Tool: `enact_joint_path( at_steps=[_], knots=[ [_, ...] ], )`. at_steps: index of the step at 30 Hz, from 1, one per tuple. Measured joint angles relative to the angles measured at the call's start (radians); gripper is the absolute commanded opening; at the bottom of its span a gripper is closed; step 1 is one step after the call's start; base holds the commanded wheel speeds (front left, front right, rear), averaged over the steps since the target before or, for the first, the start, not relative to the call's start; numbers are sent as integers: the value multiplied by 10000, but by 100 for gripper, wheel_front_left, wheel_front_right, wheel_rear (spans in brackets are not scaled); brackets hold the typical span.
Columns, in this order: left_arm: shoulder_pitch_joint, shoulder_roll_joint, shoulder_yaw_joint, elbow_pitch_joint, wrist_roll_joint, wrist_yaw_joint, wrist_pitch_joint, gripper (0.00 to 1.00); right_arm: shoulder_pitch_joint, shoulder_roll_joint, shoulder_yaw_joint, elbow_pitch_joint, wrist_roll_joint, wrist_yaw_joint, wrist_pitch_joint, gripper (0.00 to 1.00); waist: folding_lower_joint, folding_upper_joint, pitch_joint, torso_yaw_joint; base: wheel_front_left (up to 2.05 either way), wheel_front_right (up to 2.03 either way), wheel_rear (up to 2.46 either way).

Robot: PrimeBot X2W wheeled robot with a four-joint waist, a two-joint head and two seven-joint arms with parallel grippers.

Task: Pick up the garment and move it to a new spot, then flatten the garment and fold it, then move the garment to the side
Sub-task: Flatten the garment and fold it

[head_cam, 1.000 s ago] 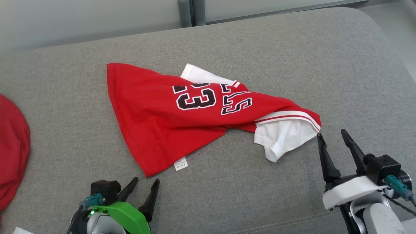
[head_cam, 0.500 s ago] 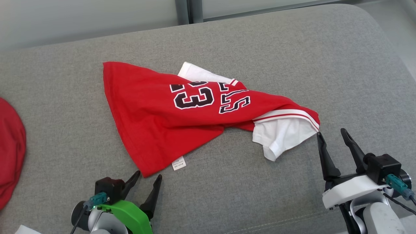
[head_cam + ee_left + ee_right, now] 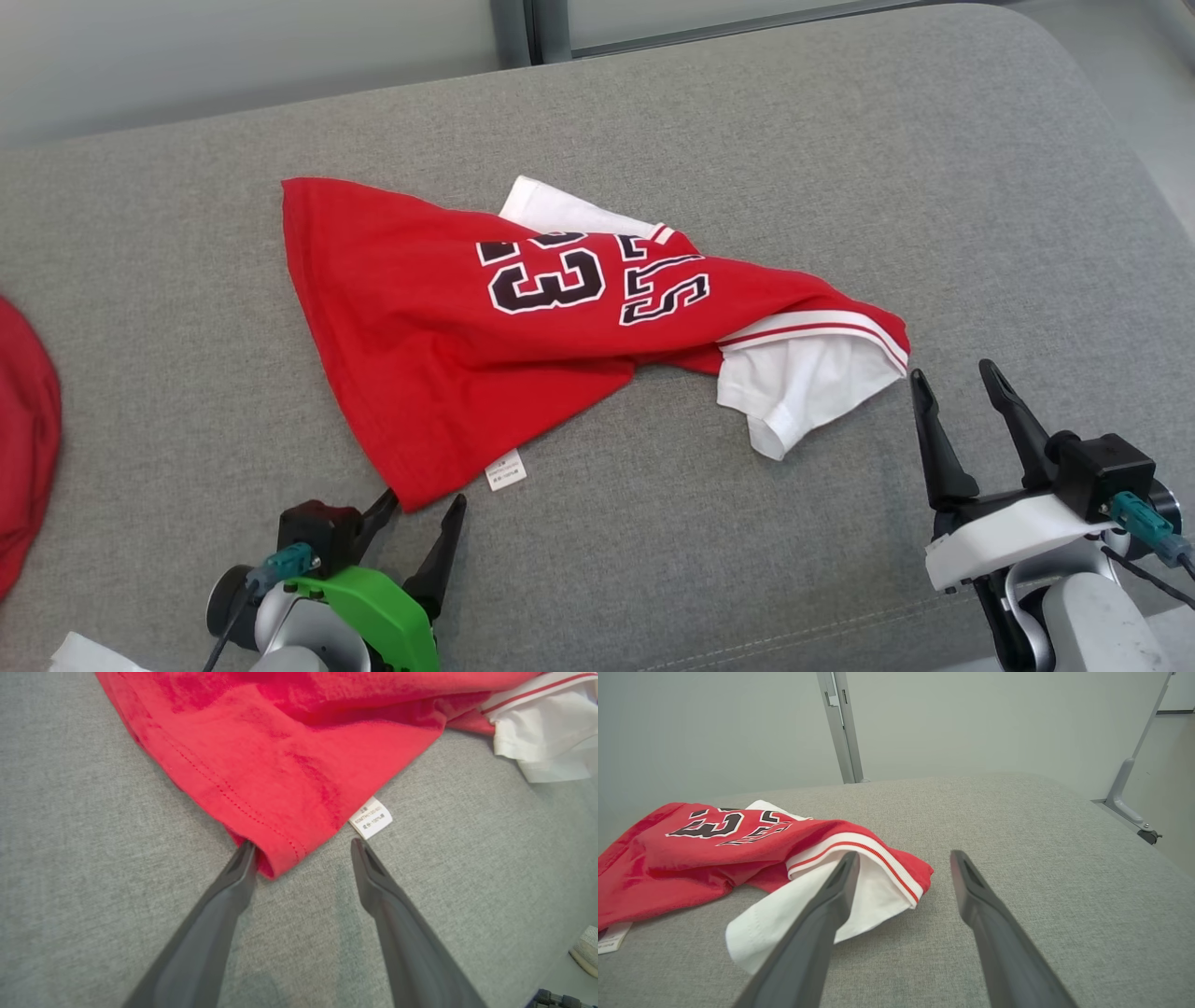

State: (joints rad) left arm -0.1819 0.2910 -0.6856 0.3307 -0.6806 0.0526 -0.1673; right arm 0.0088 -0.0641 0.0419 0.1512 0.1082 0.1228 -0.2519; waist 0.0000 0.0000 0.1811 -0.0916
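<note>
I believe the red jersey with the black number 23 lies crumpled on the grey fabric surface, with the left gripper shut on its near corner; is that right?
No: the left gripper is open, its fingers either side of the near corner of the red jersey, as the left wrist view shows. It does lie crumpled on the grey fabric surface.

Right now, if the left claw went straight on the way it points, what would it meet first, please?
The left claw would most likely meet the red hem corner of the jersey, lying just between its open jaws.
</note>
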Motion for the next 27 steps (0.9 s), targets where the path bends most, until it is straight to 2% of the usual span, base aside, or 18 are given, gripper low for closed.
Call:
enact_joint_path(
  at_steps=[4,5,6,10,15,16,17,18,27],
  knots=[
    [-180,-107,-8,161,81,-42,-109,100,-2,4,6,13,0,0,0,100,0,0,8,-8,0,0,0],
    [-223,-142,-15,184,81,-82,-109,71,-2,6,15,17,0,0,0,100,0,0,9,-9,0,0,0],
    [-262,-169,-33,203,90,-86,-109,50,-2,8,23,23,0,2,0,100,0,0,9,-10,0,0,0],
    [-291,-209,-79,412,94,-98,-113,37,-2,13,71,58,0,2,0,100,0,0,6,-24,0,0,0],
    [-296,-234,-125,541,109,-180,-192,28,-2,19,96,73,0,2,0,100,0,0,12,-56,0,0,0],
    [-301,-234,-130,568,130,-184,-198,24,-2,19,100,75,0,2,0,100,0,0,15,-61,0,0,0],
    [-316,-234,-142,610,138,-186,-198,8,-2,19,111,77,0,2,0,100,0,0,18,-65,0,0,0],
    [-343,-236,-153,663,144,-188,-198,0,-2,19,148,84,0,2,0,100,1,0,21,-68,0,0,0],
    [-662,-284,178,711,59,-265,-336,0,58,35,1310,401,10,4,0,100,0,0,41,-23,0,0,0]
  ],
)
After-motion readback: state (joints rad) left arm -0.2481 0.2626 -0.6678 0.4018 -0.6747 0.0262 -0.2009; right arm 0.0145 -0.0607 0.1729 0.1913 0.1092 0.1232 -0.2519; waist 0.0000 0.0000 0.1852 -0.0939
